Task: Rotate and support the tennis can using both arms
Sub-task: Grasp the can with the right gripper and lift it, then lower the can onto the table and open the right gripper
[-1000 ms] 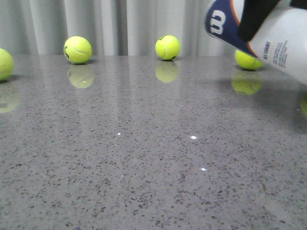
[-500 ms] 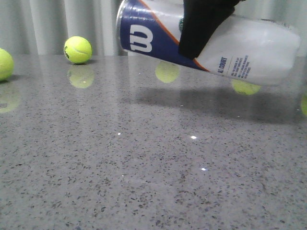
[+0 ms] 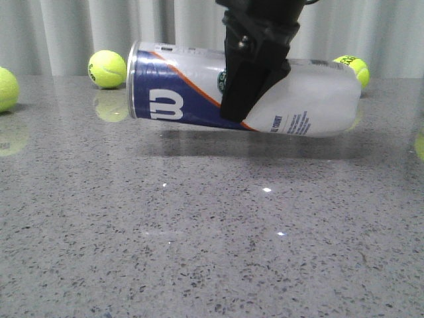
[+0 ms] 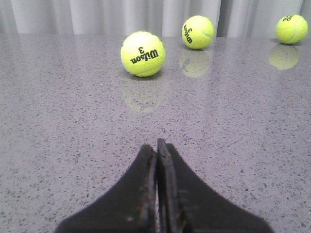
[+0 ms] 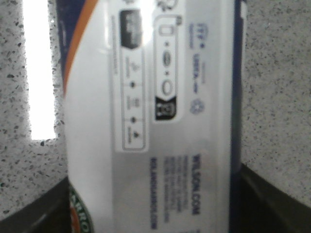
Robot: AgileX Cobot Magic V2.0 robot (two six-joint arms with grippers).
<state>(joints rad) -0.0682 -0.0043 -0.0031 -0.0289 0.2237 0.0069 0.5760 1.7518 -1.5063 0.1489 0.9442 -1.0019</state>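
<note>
The tennis can lies almost level just above the grey table, its silver-rimmed navy end with the white "W" pointing left and its white end to the right. My right gripper comes down from above and is shut on the can's middle, with one black finger across the orange stripe. In the right wrist view the can's label fills the frame between the two fingers of that gripper. My left gripper is shut on nothing, low over bare table, and does not show in the front view.
Yellow-green tennis balls lie along the back by the curtain: one at the left edge, one behind the can's left end, one at the back right. Three balls lie ahead of the left gripper.
The right gripper has carried the can from the upper right down and to the left. The can has turned from steeply tilted to nearly level and now hides the middle ball.
</note>
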